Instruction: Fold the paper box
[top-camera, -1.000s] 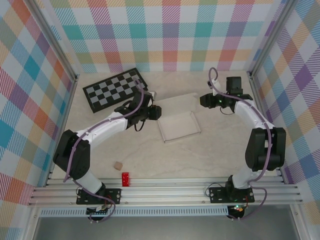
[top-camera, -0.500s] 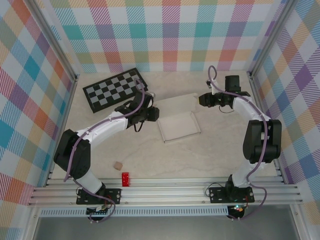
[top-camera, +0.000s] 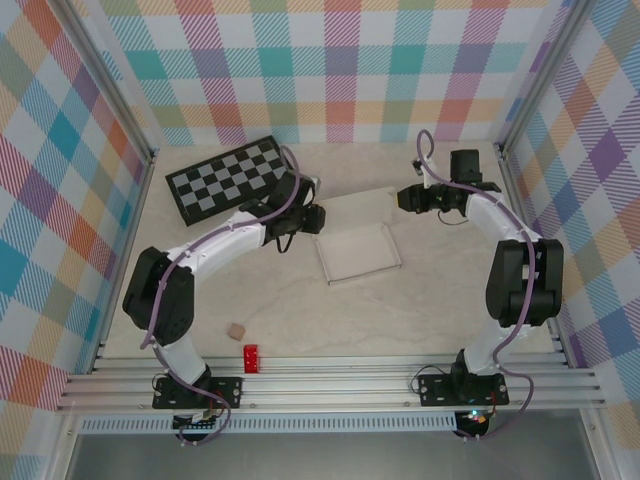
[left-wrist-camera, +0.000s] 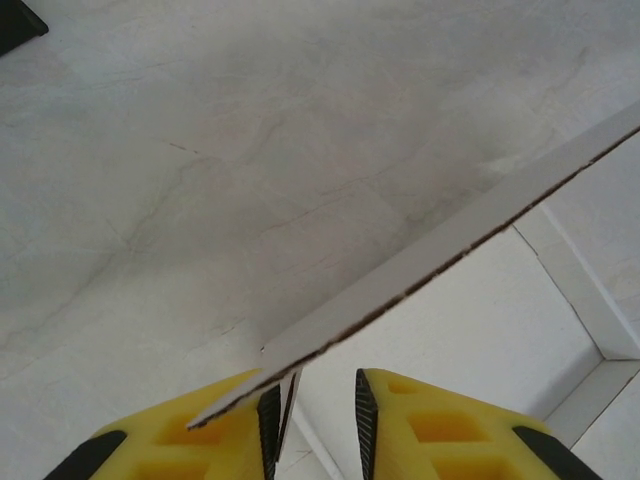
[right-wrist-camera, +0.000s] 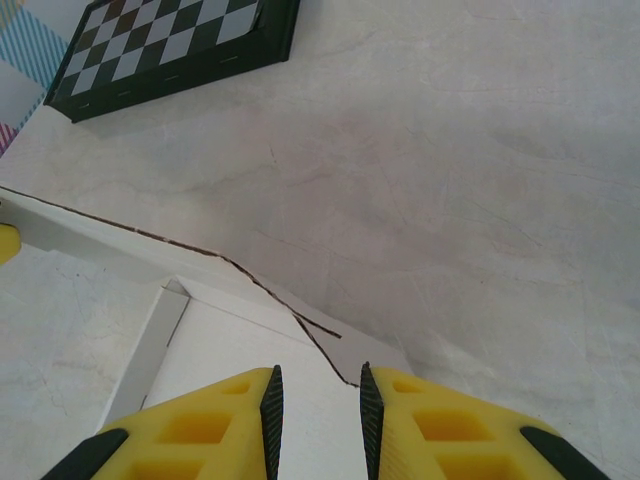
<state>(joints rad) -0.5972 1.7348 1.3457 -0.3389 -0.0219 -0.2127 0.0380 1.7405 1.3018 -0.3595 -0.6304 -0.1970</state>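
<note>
The white paper box lies at mid-table as a shallow tray with a long back flap partly raised. My left gripper is at that flap's left end. In the left wrist view the flap's brown-edged rim crosses above the left finger, and a thin white tab rests against the left pad. The left gripper has a clear gap to the other pad, so it is open. My right gripper is at the flap's right end, also open, with a corner of the box between its fingertips.
The black-and-grey checkerboard lies at the back left, close behind the left arm, and shows in the right wrist view. A small tan block and a red block sit near the front rail. Plaid walls enclose the table.
The left arm has swung back and slightly right, bringing its gripper to the flap's left end, with its jaws a little narrower. The right gripper edged left earlier and then held still.
</note>
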